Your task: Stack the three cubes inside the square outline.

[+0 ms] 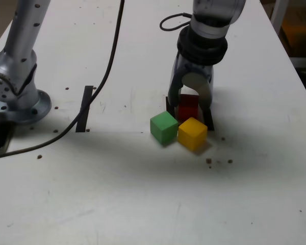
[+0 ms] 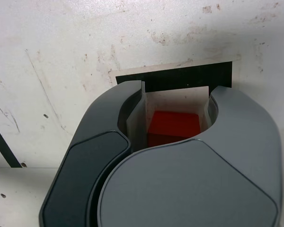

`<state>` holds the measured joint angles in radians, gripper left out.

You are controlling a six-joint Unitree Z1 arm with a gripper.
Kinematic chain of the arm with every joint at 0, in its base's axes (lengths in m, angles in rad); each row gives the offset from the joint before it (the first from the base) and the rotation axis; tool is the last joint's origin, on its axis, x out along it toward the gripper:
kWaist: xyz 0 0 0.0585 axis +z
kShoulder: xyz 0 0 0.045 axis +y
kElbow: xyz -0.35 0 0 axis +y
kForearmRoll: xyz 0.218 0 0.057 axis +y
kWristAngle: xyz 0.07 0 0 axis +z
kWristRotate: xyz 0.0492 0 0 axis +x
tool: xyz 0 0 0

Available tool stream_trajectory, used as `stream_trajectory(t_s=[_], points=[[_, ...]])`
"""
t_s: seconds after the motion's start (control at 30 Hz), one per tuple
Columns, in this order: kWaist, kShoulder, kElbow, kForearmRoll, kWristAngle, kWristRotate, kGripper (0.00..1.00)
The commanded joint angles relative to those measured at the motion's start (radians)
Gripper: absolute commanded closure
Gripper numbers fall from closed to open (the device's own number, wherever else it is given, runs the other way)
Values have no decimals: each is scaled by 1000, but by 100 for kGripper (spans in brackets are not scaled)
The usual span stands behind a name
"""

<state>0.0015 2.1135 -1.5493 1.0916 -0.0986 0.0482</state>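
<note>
Within the square outline [image 2: 180,78]: red cube [image 2: 174,124], claw [image 2: 176,124] open around it; green cube [image 1: 163,127], yellow cube [image 1: 193,133] just outside.

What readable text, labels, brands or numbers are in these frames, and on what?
None. No print shows on the red cube, green cube, yellow cube, end effector, tape outline or table in either view.
</note>
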Motion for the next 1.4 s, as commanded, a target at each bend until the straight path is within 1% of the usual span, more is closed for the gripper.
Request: stream_trajectory(t_s=[0.0, 0.17, 0.4, 0.57, 0.7, 0.8, 1.0, 1.07, 1.13, 1.37], points=[[3, 6, 1, 2, 2, -1, 56], [3, 8, 0, 7, 0, -1, 46], [3, 8, -8, 22, 3, -1, 37], [3, 4, -33, 57, 22, -1, 32], [3, -12, -67, 112, 47, -12, 31], [-4, -41, -110, 179, 68, -34, 31], [-40, -98, -213, 303, 82, -95, 31], [-71, -119, -255, 334, 75, -132, 30], [-95, -130, -279, 345, 63, -158, 30], [-183, -136, -347, 351, 6, -264, 30]])
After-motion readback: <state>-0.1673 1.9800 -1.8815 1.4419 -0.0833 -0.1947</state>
